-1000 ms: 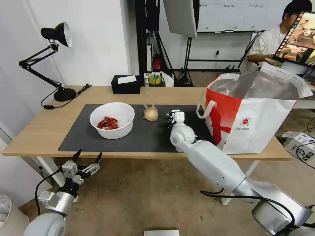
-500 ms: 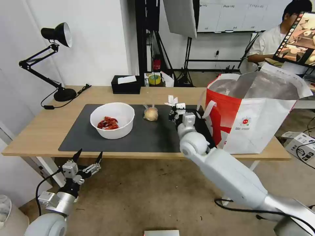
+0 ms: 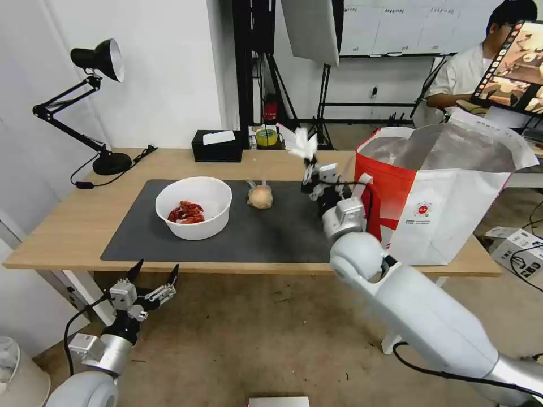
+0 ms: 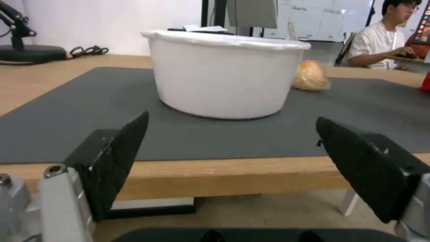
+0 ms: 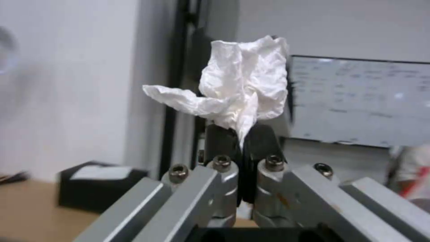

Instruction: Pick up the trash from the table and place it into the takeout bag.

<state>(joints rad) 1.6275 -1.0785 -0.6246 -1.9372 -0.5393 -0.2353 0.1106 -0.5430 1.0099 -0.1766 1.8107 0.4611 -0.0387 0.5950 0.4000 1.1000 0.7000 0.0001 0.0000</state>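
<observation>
My right gripper [image 3: 309, 163] is shut on a crumpled white tissue [image 3: 300, 142], held up above the table [image 3: 56, 226] just left of the takeout bag [image 3: 447, 192]. In the right wrist view the tissue [image 5: 244, 94] sticks up from my right gripper [image 5: 240, 134]. A white bowl with red shells [image 3: 194, 207] and a small clear bag with a tan lump [image 3: 260, 196] rest on the dark grey mat [image 3: 254, 237]. My left gripper [image 3: 153, 274] is held open in front of the table's front edge; its wrist view faces the bowl [image 4: 224, 72] and the lump [image 4: 310, 75] across the open left gripper [image 4: 233, 134].
A black tissue box [image 3: 216, 145] stands at the table's back edge, and a roll of tape is behind the table. A black desk lamp [image 3: 96, 102] occupies the back left corner. The takeout bag stands open at the table's right end.
My right gripper has lifted the tissue from the mat and carried it up and to the right, toward the takeout bag. The left arm has stayed put.
</observation>
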